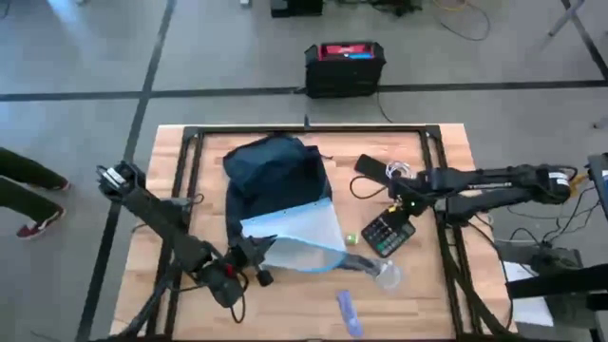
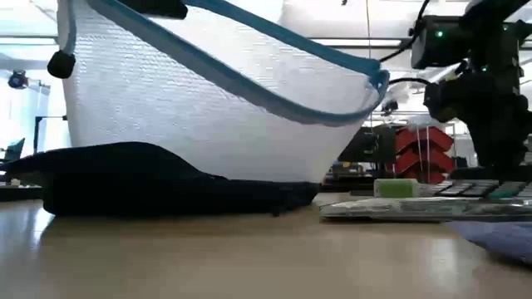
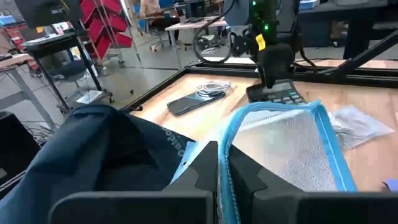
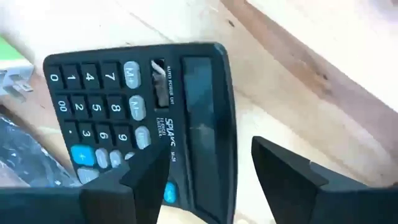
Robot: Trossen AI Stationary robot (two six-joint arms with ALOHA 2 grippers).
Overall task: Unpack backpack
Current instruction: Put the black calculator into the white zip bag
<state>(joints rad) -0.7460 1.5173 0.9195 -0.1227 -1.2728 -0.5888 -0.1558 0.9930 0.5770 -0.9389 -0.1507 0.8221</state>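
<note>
Pale wooden table (image 1: pixel 190 161), dark-framed, carries the scene. Clamped together on the blue-trimmed rim of the pale mesh lining, the left gripper (image 3: pixel 219 180) holds up the mouth of the soft dark navy fabric backpack (image 1: pixel 271 171), which slumps just beyond its fingers. The right gripper (image 4: pixel 205 168) hangs directly over a black desk calculator (image 4: pixel 137 118), fingers apart, one at the calculator's edge and one beside it. By my reading, the calculator is about to be grasped; next the right gripper must close on it and shift it toward the backpack's side. What remains inside cannot be seen.
</note>
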